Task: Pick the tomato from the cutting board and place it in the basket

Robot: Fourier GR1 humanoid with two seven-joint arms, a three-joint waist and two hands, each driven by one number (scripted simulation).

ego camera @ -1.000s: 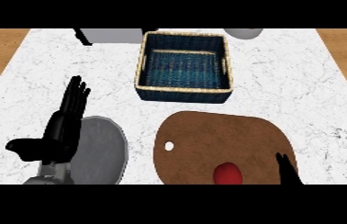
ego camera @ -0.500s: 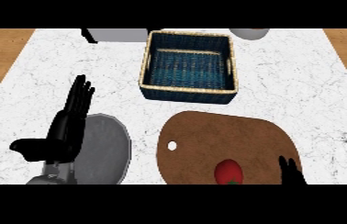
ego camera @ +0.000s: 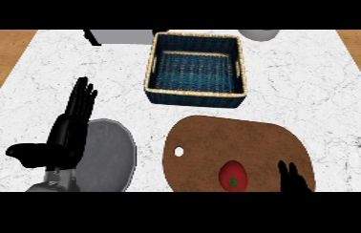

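The tomato [ego camera: 233,176] sits on the brown cutting board [ego camera: 233,141] near the counter's [ego camera: 310,93] front edge. The right hand [ego camera: 292,177] stands just beside it, fingers upright, gripping nothing. Toward the back edge, the woven basket [ego camera: 196,97] holds nothing. The left hand [ego camera: 70,127] rests open beside a grey plate [ego camera: 106,155].
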